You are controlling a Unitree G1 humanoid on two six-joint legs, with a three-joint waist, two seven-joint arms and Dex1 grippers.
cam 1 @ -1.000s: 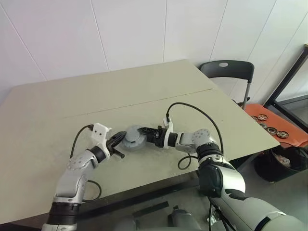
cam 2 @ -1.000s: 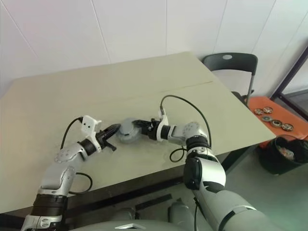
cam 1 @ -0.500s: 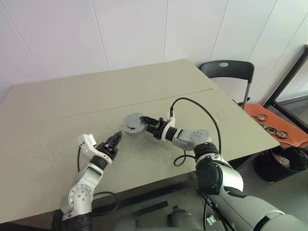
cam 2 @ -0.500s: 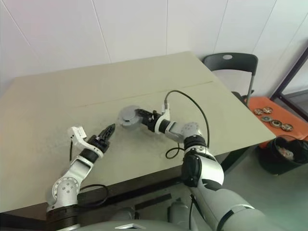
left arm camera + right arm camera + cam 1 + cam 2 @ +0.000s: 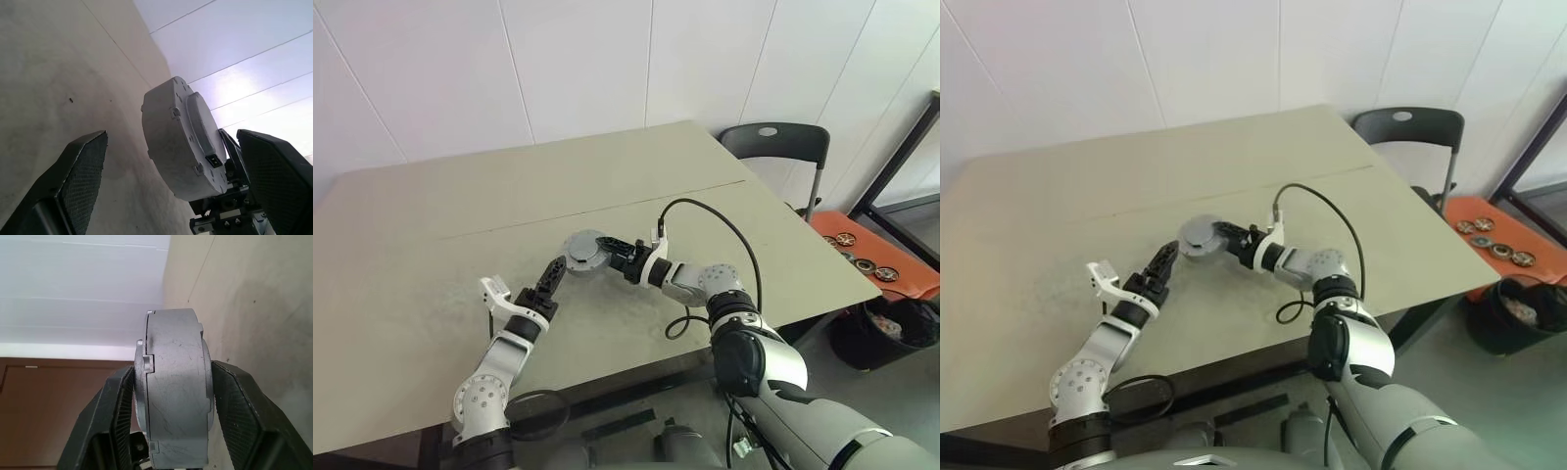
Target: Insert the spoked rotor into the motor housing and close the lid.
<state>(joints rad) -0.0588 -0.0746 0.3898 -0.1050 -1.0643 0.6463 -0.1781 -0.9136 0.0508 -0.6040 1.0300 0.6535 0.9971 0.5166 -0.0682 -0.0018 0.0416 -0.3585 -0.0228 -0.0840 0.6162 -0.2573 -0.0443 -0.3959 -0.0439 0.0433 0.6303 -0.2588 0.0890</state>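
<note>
White wall panels rise behind a pale, matte beige counter [image 5: 431,225] with a faint seam across it; a dark folding chair [image 5: 781,147] stands at its far corner and an orange tray [image 5: 876,257] of small round parts sits low on the right. Above the counter, the right hand [image 5: 612,257] clamps a thick grey metal puck, the closed motor housing [image 5: 585,253], by its flat faces. In the right wrist view the housing's brushed rim [image 5: 173,396] shows fine scratches, a stepped seam and small tabs. The left wrist view shows its raised lid [image 5: 198,128] with a tiny dark socket. The left hand [image 5: 551,276] has opened since a second ago: its jaws now stand wide apart, just beside the housing without touching. The spoked rotor cannot be made out. Tray parts are too small to tell.
</note>
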